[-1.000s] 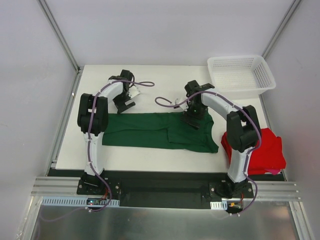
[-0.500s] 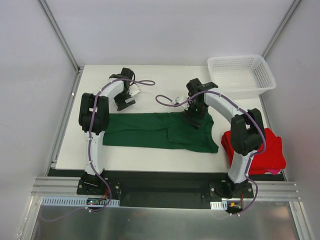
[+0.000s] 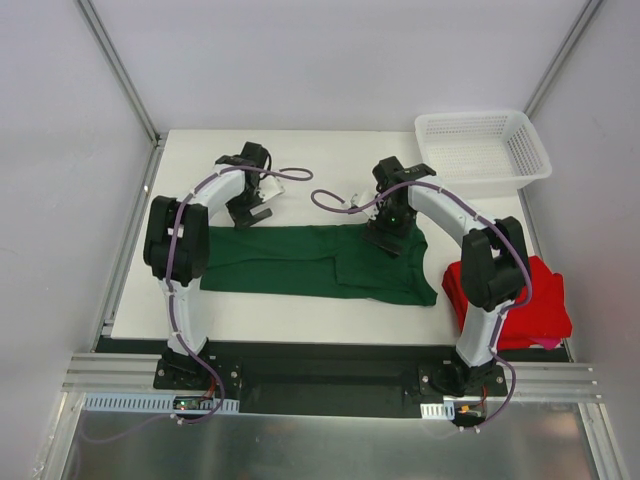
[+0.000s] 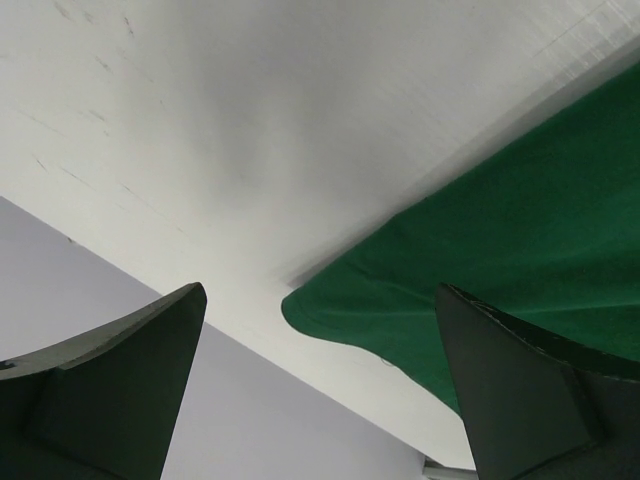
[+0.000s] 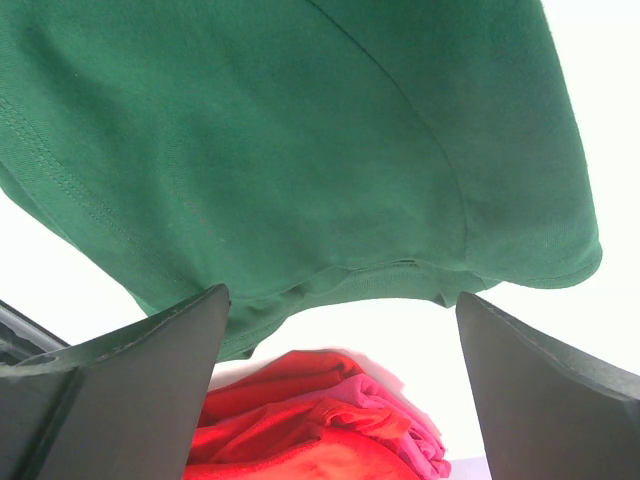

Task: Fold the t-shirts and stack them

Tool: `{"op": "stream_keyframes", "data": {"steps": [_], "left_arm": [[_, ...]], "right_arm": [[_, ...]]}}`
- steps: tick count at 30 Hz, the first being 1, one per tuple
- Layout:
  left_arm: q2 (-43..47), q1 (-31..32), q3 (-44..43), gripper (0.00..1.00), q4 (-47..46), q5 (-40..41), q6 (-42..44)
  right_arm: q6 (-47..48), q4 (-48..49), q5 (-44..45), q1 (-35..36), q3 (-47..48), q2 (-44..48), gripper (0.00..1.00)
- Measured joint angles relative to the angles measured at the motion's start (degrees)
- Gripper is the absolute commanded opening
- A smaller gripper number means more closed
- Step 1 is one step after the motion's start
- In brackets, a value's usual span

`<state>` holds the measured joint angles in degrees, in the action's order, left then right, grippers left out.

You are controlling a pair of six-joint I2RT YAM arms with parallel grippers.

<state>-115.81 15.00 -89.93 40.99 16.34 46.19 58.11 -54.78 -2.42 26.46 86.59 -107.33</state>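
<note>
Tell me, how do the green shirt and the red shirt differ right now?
The green t-shirt is dark; the red t-shirt is bright. The green t-shirt lies flat in a long band across the middle of the table; the red t-shirt sits bunched in a heap at its right near corner. Both are plain, without prints.

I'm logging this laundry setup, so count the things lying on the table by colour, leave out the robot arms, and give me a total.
Green t-shirt: 1
Red t-shirt: 1
White basket: 1
Pink garment: 1
Total: at least 4
</note>
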Motion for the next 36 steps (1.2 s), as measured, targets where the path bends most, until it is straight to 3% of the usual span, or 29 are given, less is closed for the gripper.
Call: {"op": "stream_keyframes", "data": {"steps": [14,26,36], "left_arm": [[-3.0,0.0,2.1,0.99,-0.1,-1.1,-0.8],[-7.8,-0.5,-4.2,0.99,1.2,1.9,1.4],[-7.7,-2.5,-4.0,0.99,-0.8,3.3,2.8]], "right_arm": [[0.0,-0.1,0.0,0.0,0.3,-0.1,1.00],[0.9,0.0,0.3,-0.2,0.0,-0.1,1.00],[3.0,7.7,0.2,-0.7,-8.4,1.4,1.00]]}}
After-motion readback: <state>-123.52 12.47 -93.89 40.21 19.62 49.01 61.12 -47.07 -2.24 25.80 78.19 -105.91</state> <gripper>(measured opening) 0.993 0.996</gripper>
